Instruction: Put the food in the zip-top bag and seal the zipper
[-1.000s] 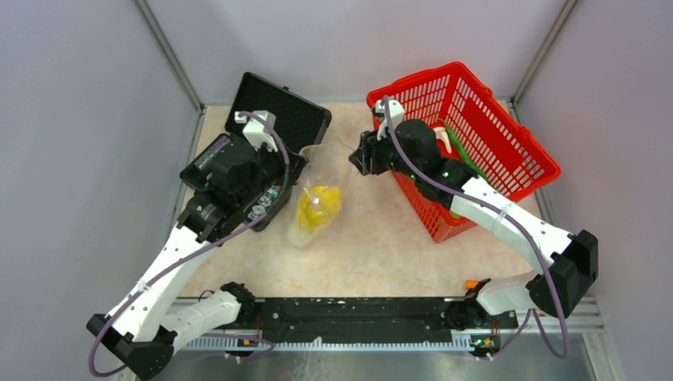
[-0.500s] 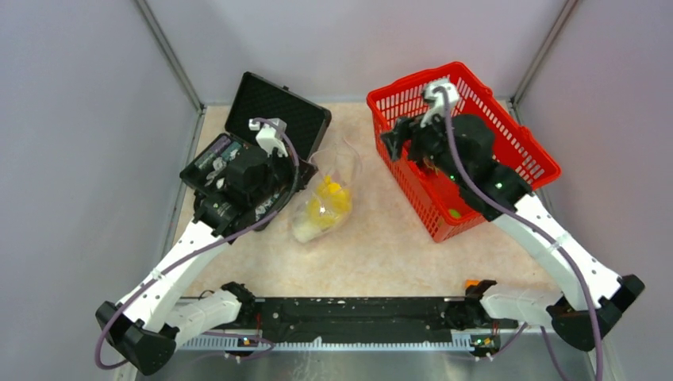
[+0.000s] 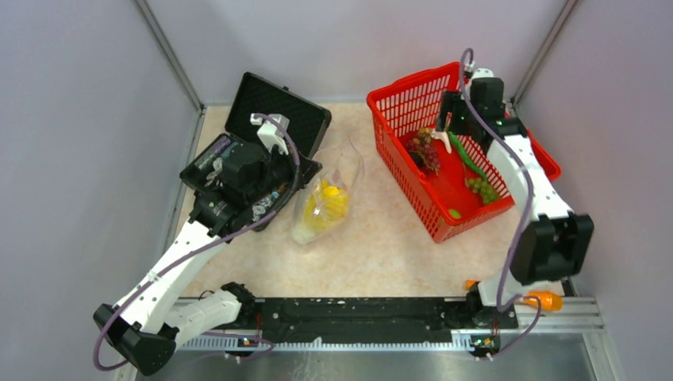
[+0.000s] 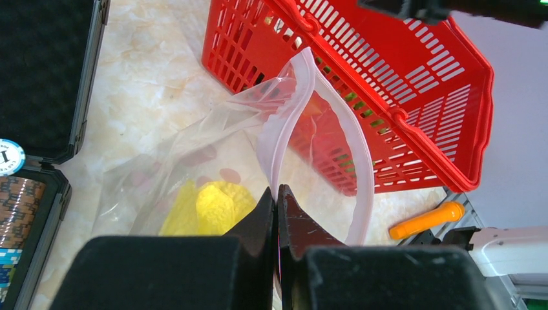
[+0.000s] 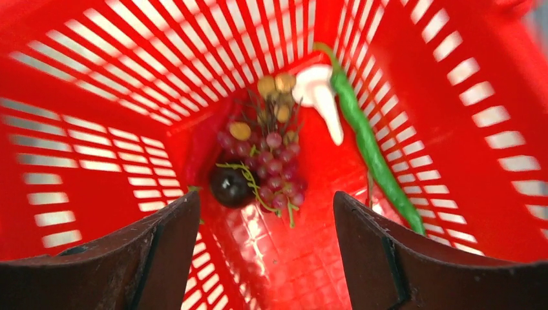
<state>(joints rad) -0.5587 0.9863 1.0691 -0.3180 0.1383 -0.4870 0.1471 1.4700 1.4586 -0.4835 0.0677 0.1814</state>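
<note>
The clear zip-top bag lies between the black case and the red basket, with a yellow leafy bunch inside. Its pale pink zipper gapes in a loop. My left gripper is shut on the near zipper edge and holds it up. My right gripper hangs open over the basket's far end, nothing between its fingers. Below it lie red-purple grapes, a dark round fruit, brown bits and a long green pod. Green grapes lie nearer in the basket.
The red basket stands at the back right. The open black case with round chips sits at the back left under my left arm. An orange object lies by the right arm's base.
My right arm swung from the bag's mouth to the basket's far end, and its jaws opened wider. My left gripper kept its hold on the zipper; the bag shifted slightly.
</note>
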